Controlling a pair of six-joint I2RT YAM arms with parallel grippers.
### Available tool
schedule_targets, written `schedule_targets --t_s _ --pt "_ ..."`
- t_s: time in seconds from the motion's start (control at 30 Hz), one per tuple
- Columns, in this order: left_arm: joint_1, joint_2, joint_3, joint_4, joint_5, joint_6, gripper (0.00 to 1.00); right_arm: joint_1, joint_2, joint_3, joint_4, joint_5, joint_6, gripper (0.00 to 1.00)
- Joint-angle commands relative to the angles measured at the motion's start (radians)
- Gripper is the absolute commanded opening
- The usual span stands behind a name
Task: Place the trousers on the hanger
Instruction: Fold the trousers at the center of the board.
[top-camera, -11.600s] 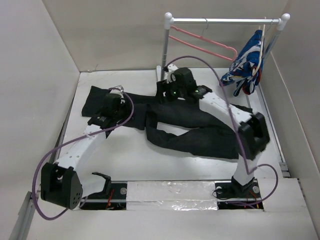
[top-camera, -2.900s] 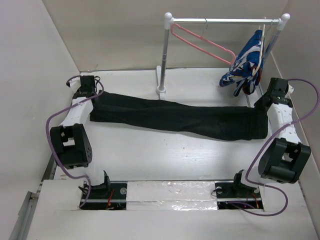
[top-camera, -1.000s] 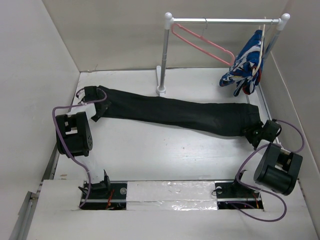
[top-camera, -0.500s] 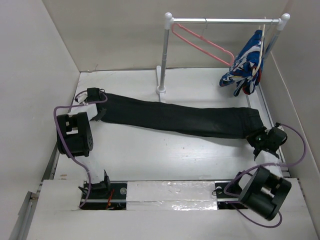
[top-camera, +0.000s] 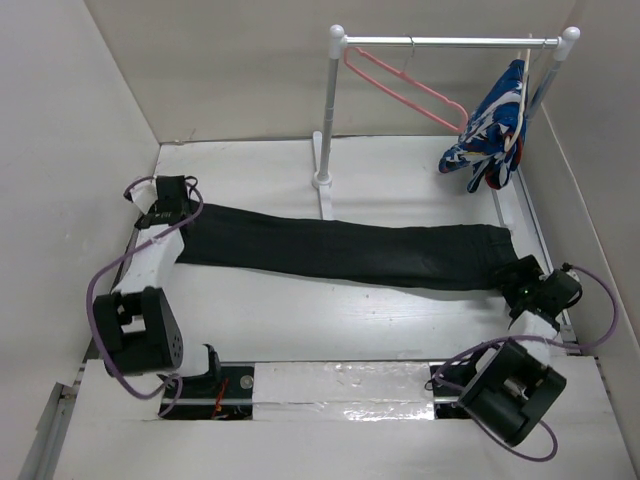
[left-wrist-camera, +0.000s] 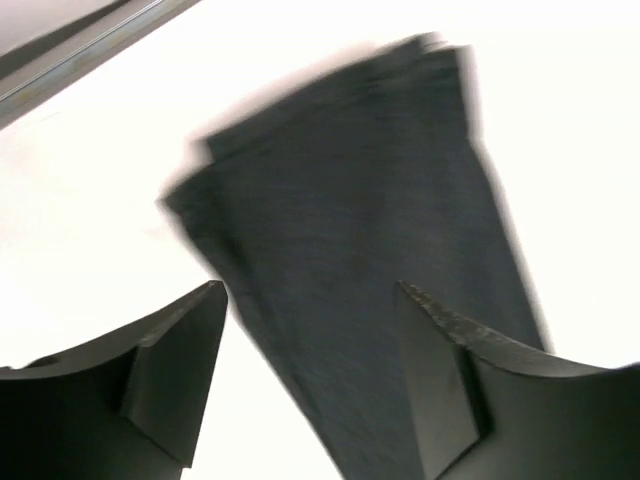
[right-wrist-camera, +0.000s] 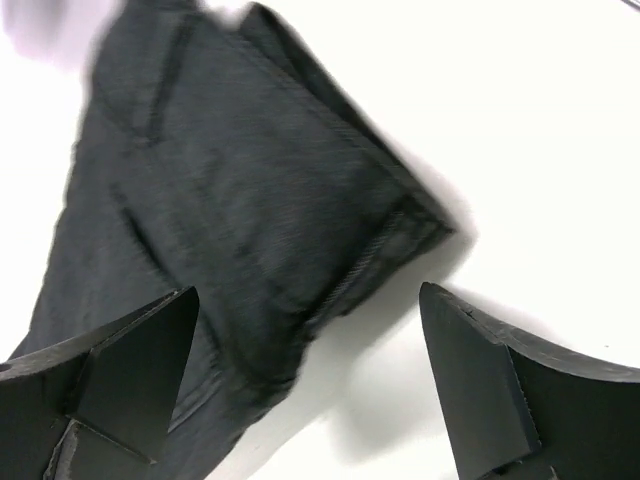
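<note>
While the left tool (left-wrist-camera: 310, 290) and right tool (right-wrist-camera: 307, 290) gape empty, they should pinch the trousers (top-camera: 340, 250) squarely at both ends before lifting toward the hanger (top-camera: 400, 85) at one o'clock.

Black trousers (top-camera: 340, 250) flat; pink hanger (top-camera: 412, 81) on rail (top-camera: 450, 42)

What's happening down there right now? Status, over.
Left gripper, right gripper open, one over each end. Trousers flat on the table. Hanger bare on the rail, patterned garment beside it.
</note>
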Motion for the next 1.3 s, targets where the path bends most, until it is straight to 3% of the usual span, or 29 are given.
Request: schedule_targets --t_s 0.0,0.1,0.13,0.17,0.2,0.23,0.33,0.4,0.5,0.53,0.57,0.67,0.83,1.0,1.27 --pt "-0.058 -0.134 -0.005 0.095 0.059 0.064 0.63 -0.022 0.093 0.049 0.085 0.007 0.028 0.98" --pt "-0.146 -0.201 -0.009 0.142 0.124 0.07 0.48 -0.022 0.191 0.07 0.145 -0.033 0.06 0.95" --pt "-0.208 -0.215 -0.009 0.152 0.132 0.068 0.34 -0.022 0.209 0.074 0.171 -0.036 0.071 0.89" --pt "-0.243 -0.235 -0.009 0.171 0.15 0.065 0.29 -0.01 0.222 0.069 0.2 -0.039 0.086 0.8" --pt "-0.278 -0.241 -0.01 0.183 0.159 0.061 0.24 0.004 0.251 0.067 0.251 -0.042 0.103 0.67" --pt "-0.317 -0.249 -0.016 0.189 0.17 0.053 0.14 0.004 0.265 0.064 0.279 -0.05 0.105 0.36" --pt "-0.459 -0.286 -0.073 0.256 0.236 0.025 0.0 0.083 0.271 0.066 0.323 -0.134 0.065 0.01" --pt "-0.538 -0.319 -0.131 0.345 0.267 0.004 0.0 0.204 0.21 0.051 0.291 -0.134 0.046 0.0" --pt "-0.581 -0.353 -0.263 0.468 0.319 -0.022 0.0 0.376 -0.027 0.024 0.223 -0.056 0.072 0.0" --pt "-0.581 -0.355 -0.319 0.494 0.342 -0.024 0.0 0.51 -0.095 0.029 0.201 -0.027 0.083 0.0" --pt "-0.581 -0.346 -0.344 0.528 0.366 -0.025 0.0 0.575 -0.211 0.044 0.169 0.058 0.091 0.0" --pt "-0.581 -0.318 -0.421 0.583 0.377 -0.022 0.0 0.761 -0.339 0.177 0.014 0.221 0.08 0.0" --pt "-0.595 -0.275 -0.495 0.678 0.431 -0.022 0.0 0.916 -0.312 0.428 -0.167 0.295 0.002 0.0" --pt "-0.831 -0.186 -0.45 0.669 0.284 -0.016 0.0 1.109 -0.232 0.615 -0.187 0.338 -0.032 0.0" --pt "-0.95 0.015 -0.433 0.775 0.271 -0.096 0.0 1.455 -0.032 0.869 -0.201 0.556 -0.089 0.0"
